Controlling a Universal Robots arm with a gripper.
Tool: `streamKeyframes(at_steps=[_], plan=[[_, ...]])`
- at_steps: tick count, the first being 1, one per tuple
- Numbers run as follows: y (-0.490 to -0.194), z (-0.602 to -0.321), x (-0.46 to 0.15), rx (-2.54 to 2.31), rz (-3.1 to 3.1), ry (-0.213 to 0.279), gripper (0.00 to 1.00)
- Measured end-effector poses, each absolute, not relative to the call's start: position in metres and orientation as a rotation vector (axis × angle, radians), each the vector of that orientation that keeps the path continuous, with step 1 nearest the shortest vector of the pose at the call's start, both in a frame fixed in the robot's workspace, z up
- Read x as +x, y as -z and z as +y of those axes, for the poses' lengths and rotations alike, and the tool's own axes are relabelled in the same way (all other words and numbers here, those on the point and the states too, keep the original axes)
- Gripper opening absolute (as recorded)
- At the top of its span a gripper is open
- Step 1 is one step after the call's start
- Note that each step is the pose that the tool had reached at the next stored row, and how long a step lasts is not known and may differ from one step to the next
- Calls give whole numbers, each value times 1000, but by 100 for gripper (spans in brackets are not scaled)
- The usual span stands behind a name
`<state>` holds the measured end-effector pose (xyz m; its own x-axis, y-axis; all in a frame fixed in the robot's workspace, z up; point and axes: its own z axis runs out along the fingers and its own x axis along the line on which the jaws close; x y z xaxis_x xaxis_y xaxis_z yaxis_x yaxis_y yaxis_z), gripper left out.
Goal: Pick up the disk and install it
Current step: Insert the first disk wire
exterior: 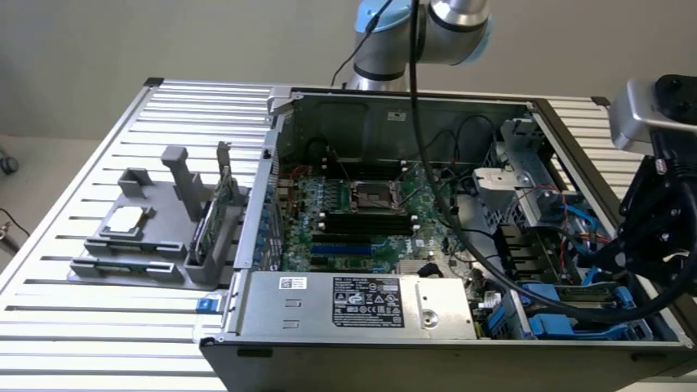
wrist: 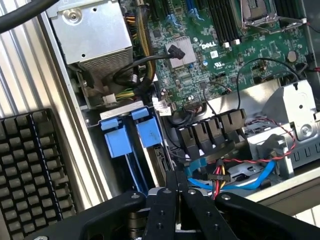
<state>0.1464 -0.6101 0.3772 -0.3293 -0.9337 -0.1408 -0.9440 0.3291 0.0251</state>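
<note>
We see the jaws pressed fully together with nothing between them, hanging over the open computer case (exterior: 436, 363). Just ahead of their tips, two blue carriers (wrist: 120, 142) sit side by side in the drive bay. Whether either one frames the disk, we can't tell. Farther ahead is the power supply (wrist: 92, 32), and off to one side the motherboard (wrist: 220, 55).

I've got one open tower case (exterior: 360, 122), one motherboard (exterior: 326, 214) with one CPU socket (exterior: 373, 196), one power supply (exterior: 370, 304), two blue drive caddies (wrist: 118, 142), one black finned block (wrist: 30, 170), one grey parts rack (exterior: 142, 245) on the desk (exterior: 98, 343), and my two fingers (wrist: 171, 186).
</note>
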Motion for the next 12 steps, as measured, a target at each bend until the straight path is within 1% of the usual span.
streamKeyframes(at_steps=[12], plan=[[-382,-610,146,-1557,2599,-144,11]])
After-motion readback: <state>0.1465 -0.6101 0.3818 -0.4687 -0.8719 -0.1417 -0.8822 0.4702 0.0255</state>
